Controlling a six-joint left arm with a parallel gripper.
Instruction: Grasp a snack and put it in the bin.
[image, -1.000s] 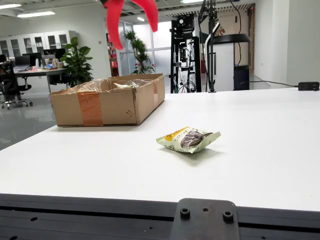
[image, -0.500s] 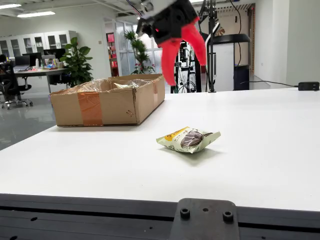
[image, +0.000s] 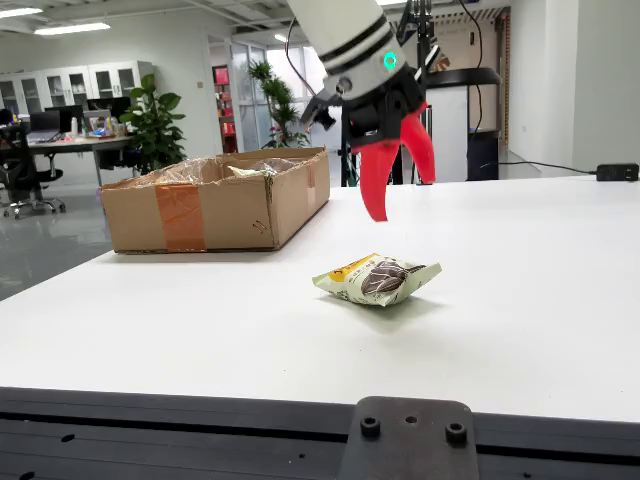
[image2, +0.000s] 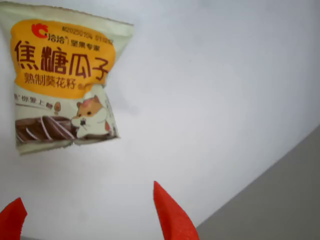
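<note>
Hovering spread red fingers above snack packet.

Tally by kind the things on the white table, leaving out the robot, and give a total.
Snack packets: 1, the snack lying flat on the table.
Boxes: 1, the open cardboard box.
Power adapters: 1, the black one at the back right.
Total: 3.

From the side view, the snack pack lies flat on the table, about mid-table. The cardboard box sits behind it and off to the left, well apart. The end effector hangs in the air above the pack, slightly behind it, not touching anything.
</note>
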